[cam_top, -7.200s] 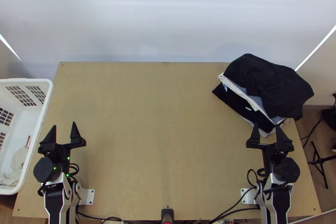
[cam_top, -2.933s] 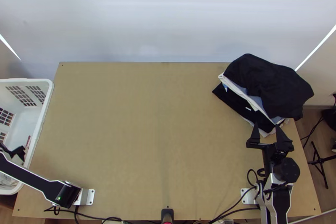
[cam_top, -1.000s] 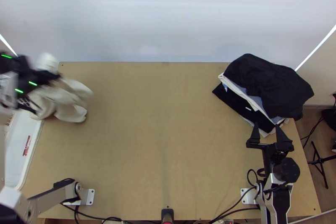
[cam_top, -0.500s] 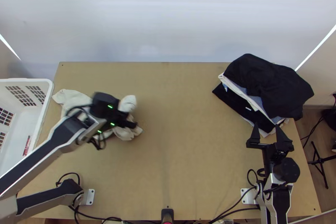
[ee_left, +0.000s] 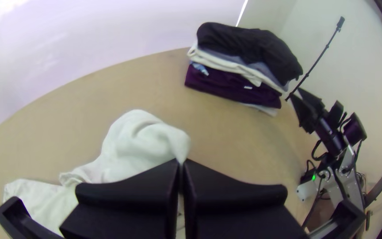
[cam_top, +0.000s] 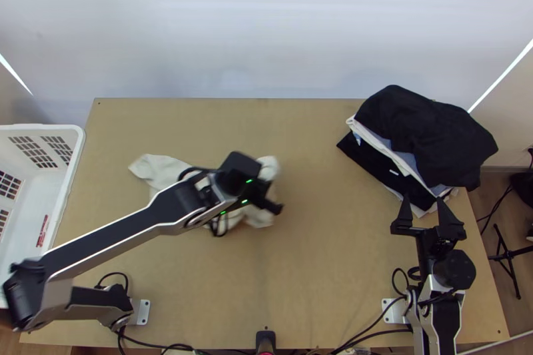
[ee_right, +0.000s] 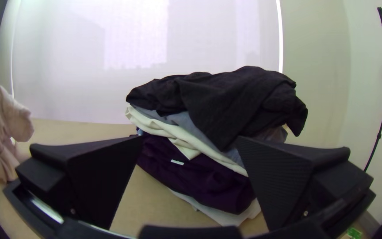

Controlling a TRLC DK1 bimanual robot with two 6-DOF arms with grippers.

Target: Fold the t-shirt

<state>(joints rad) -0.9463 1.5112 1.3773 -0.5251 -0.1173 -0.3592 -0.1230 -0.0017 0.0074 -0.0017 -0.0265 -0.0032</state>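
Top view showed the left arm reaching over the light wooden counter (cam_top: 320, 275), with its black two-fingered left tool (cam_top: 271, 205) over the middle of the work area. The cream-white fabric T-shirt (cam_top: 157, 168) was bunched around and beneath that tool, one loose part stretching out on the side toward the basket. In the left wrist view, the left tool (ee_left: 181, 163) had its two wide black fingers pressed together, pinching a gathered peak of the shirt; which part of the garment it gripped, I could not tell. Right wrist view had the T-shirt hanging in soft folds below the left tool's dark tip.

Over on the right side of the counter, the black two-fingered right tool (cam_top: 422, 200) held nothing, its fingers spread well apart, at the near edge of a stack of folded clothes (cam_top: 426, 135). That pile had a loosely draped black garment on top, then grey-blue and cream layers, a dark purple one, and something whitish at the bottom. A white plastic basket with slotted walls (cam_top: 72, 168) stood at the counter's left edge. Beyond the far edge rose a pale, smooth screen (cam_top: 266, 28).
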